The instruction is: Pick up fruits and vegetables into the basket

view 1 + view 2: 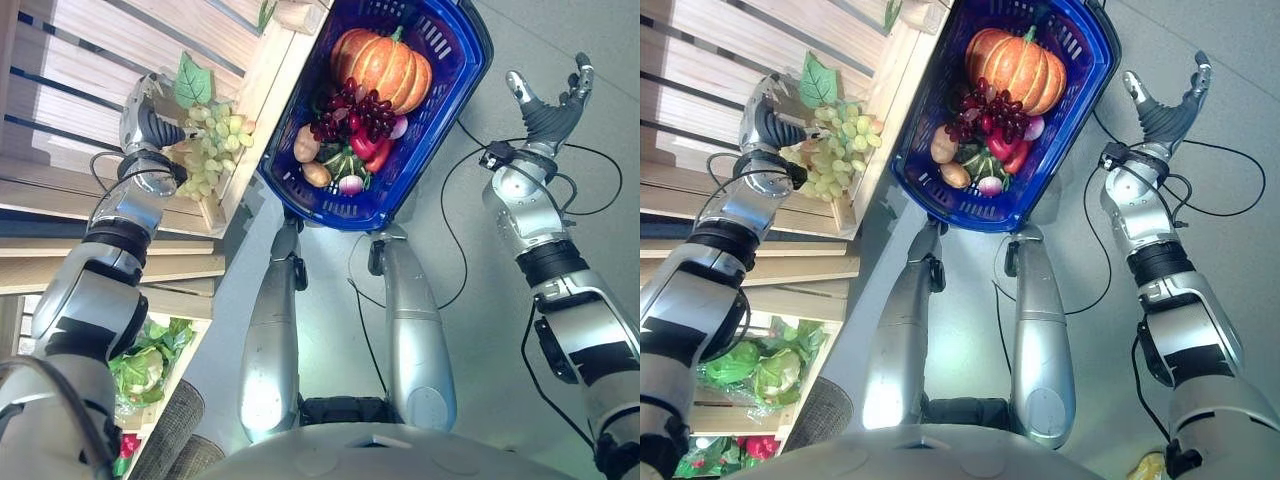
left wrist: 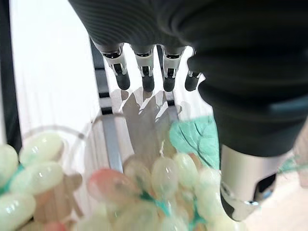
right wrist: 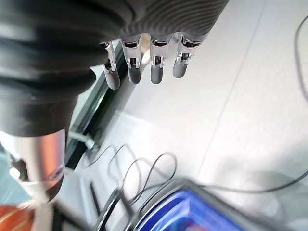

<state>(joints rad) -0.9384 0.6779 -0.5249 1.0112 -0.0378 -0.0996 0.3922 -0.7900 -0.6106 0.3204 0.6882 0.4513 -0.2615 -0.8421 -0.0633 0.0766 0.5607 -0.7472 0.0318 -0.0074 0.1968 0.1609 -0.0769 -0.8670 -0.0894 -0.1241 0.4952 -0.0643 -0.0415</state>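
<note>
A bunch of green grapes (image 1: 215,140) with a green leaf (image 1: 190,82) lies on a wooden crate shelf (image 1: 120,60) at the left. My left hand (image 1: 150,120) rests right beside it. In the left wrist view its fingers (image 2: 144,72) reach straight out past the green grapes (image 2: 163,178) and its thumb (image 2: 245,183) stands next to them. The blue basket (image 1: 345,213) holds a pumpkin (image 1: 385,65), dark red grapes (image 1: 355,112), potatoes (image 1: 307,145) and a red pepper (image 1: 365,148). My right hand (image 1: 550,105) hangs open over the floor, right of the basket.
Wooden slatted shelves fill the left side. A lower shelf holds bagged leafy greens (image 1: 150,360). Grey floor (image 1: 480,270) stretches under and to the right of the basket.
</note>
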